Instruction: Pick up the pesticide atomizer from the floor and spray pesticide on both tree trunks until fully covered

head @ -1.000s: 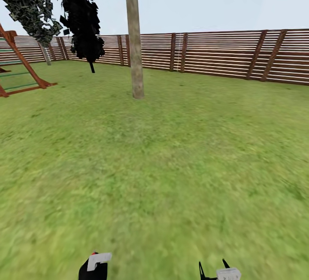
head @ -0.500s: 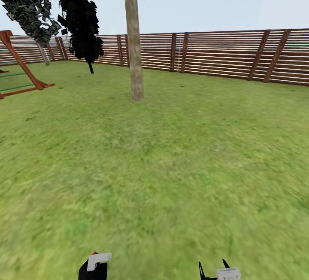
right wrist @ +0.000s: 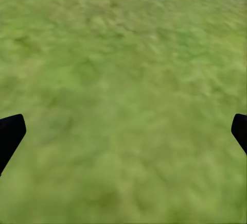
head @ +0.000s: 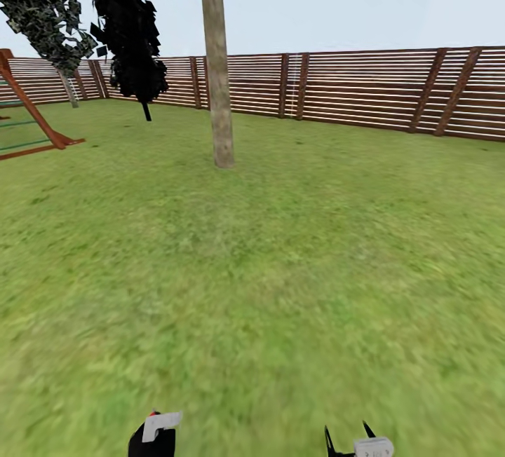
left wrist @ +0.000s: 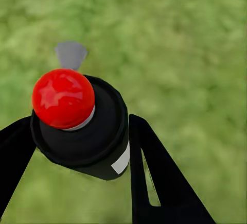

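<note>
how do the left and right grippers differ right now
The left gripper is shut on the pesticide atomizer, a black bottle with a red top; the right gripper is open and empty, fingers wide apart. Both are black and hang over grass.

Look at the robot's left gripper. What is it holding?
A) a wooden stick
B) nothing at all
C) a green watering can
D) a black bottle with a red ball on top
D: in the left wrist view the left gripper has its black fingers on either side of the pesticide atomizer, a black bottle with a round red cap and a white label, above the grass.
</note>
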